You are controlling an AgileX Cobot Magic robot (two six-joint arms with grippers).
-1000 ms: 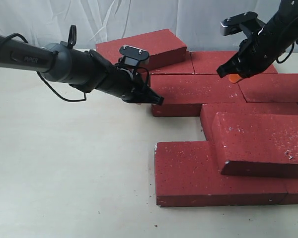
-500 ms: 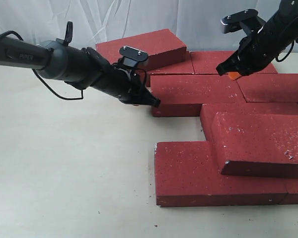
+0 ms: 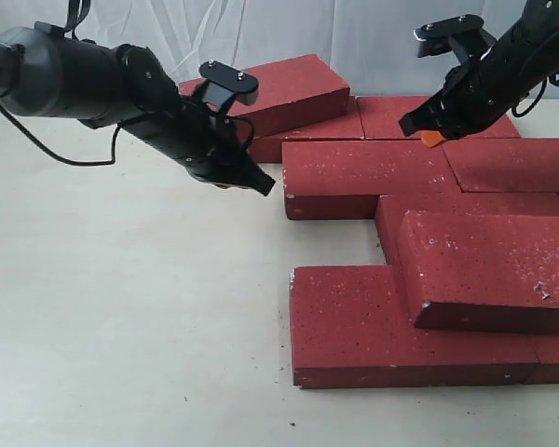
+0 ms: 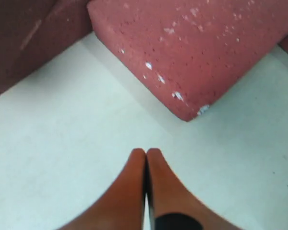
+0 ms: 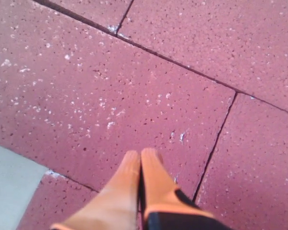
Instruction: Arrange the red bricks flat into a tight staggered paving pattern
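Observation:
Several red bricks [image 3: 368,172] lie in staggered rows on the right of the table. One brick [image 3: 289,84] rests tilted on the back row, and another [image 3: 489,270] leans across the front rows. My left gripper [image 3: 261,186] is shut and empty, a short way left of the middle-row brick's end. In the left wrist view its tips [image 4: 146,152] hover over bare table, short of that brick's corner [image 4: 197,48]. My right gripper [image 3: 431,140] is shut and empty just above the back bricks. In the right wrist view its tips [image 5: 141,154] are over a flat brick [image 5: 110,96] near a joint.
The cream table [image 3: 121,326] is bare on the left and front left. A white cloth backdrop [image 3: 168,37] hangs behind. A black cable [image 3: 65,154] loops under the left arm. The bricks run off the right edge of the exterior view.
My left gripper has drawn back leftward from the middle-row brick's end, and the arm has swung up. My right gripper has shifted slightly left and stays shut.

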